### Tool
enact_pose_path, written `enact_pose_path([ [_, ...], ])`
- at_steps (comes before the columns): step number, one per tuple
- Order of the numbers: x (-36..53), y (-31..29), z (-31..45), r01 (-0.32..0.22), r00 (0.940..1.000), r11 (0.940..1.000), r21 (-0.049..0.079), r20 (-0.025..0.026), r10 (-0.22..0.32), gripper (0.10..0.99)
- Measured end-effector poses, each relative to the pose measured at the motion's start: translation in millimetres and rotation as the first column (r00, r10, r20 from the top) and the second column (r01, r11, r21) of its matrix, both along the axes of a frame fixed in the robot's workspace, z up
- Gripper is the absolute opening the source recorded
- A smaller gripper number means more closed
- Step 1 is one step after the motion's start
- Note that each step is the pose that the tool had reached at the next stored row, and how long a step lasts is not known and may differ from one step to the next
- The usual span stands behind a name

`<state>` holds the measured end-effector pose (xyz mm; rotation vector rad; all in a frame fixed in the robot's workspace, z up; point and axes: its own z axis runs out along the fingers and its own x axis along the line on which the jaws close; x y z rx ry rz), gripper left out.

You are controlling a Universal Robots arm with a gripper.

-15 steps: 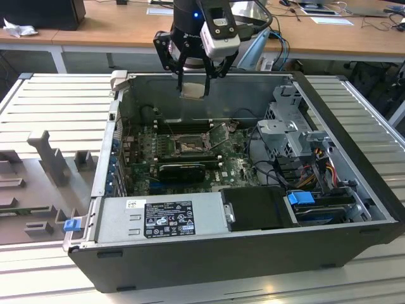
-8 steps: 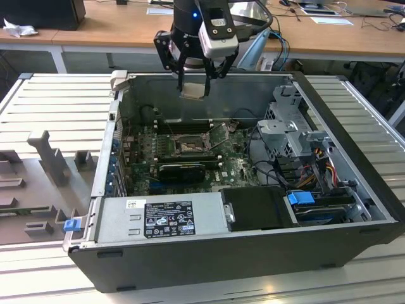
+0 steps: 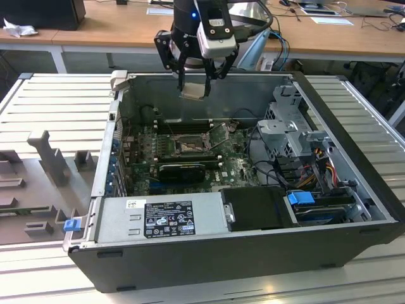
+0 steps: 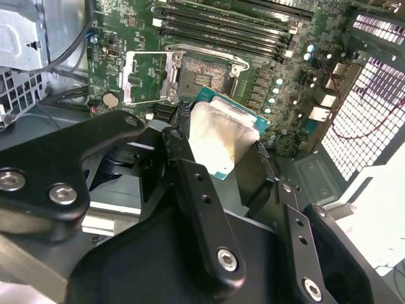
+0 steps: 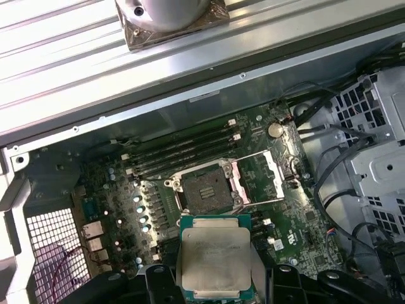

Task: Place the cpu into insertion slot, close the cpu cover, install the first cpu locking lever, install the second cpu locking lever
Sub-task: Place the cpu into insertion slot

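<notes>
**CPU in grip above open case; socket bare**

The black two-finger gripper (image 3: 195, 85) hangs over the far wall of the black open computer case (image 3: 221, 259). Its fingers are closed in on two opposite edges of the small square cpu (image 5: 215, 256), silvery on top with a green rim. They hold nothing else. The chip is in the air, well above the green motherboard (image 3: 237, 168) and touching nothing but the fingers.

Below it, nearer in the scene, is the square dark-framed insertion slot (image 5: 205, 190), its contact field uncovered. The thin silver windowed cpu cover (image 5: 259, 174) is swung open off the slot, toward the exterior view's right.

Risks, as I judge them:
- **Slip:** the hold is on thin edges only, so a slip would drop the chip onto the board or the contacts.
- **Bad seating:** a skewed or rotated seat would likely bend the contacts.
- **Cover in the way:** the open cover sits just beside the slot, and a finger could catch it on the way down.
</notes>
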<state>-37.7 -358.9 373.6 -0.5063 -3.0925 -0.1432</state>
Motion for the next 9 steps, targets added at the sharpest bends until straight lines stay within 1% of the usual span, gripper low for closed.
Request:
enact_pose_path([
  [9, 0.0, 0.0, -3.6, 0.01, 0.9999, 0.9999, 0.0, 0.0, -0.01, 0.525],
])
